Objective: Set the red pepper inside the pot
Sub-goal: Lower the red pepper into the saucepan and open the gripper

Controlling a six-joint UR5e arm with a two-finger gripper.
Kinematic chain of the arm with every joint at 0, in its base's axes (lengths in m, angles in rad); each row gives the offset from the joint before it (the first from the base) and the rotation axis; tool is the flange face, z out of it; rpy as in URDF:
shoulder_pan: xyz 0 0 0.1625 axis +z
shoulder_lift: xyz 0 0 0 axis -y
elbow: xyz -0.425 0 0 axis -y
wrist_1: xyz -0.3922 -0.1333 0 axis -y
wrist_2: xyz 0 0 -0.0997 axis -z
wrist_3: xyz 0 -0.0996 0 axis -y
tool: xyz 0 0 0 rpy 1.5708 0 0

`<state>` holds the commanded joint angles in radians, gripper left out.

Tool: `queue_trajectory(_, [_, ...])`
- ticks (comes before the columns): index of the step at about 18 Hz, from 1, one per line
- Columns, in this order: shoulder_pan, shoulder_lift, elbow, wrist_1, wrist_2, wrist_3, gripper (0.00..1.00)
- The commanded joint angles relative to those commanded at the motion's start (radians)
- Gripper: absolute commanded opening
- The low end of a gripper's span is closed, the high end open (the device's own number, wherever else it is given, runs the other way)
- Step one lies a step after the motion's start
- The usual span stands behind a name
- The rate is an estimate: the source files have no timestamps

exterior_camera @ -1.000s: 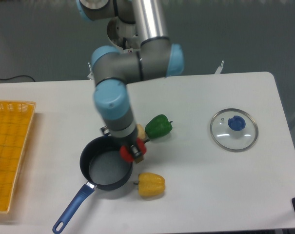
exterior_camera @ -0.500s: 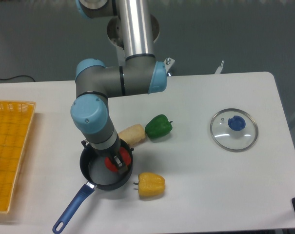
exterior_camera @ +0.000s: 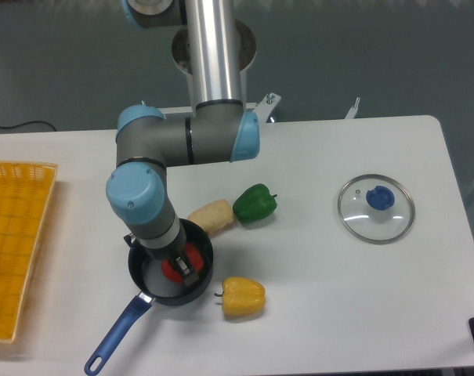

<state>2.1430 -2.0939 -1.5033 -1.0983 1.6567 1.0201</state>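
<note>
Probably light and stiff, the red pepper (exterior_camera: 176,266) looks glossy and lumpy, so a hold across its rounded middle seems safest against slipping. Right now the gripper (exterior_camera: 182,265) is well open around it, hanging inside the pot (exterior_camera: 154,283) on the counter (exterior_camera: 338,313).

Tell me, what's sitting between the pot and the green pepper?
A pale yellowish lumpy food item lies between the pot and the green pepper, seen in the fixed camera view.
</note>
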Motion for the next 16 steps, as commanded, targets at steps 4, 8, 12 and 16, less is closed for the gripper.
queue_trajectory(4, [0.000, 0.000, -0.006, -0.002, 0.002, 0.002, 0.66])
queue_trajectory(8, [0.000, -0.002, -0.008, -0.002, 0.003, 0.002, 0.66])
queue_trajectory(12, [0.000, -0.003, -0.020, 0.000, 0.003, 0.002, 0.66])
queue_trajectory(16, [0.000, -0.009, -0.021, -0.002, 0.005, 0.002, 0.66])
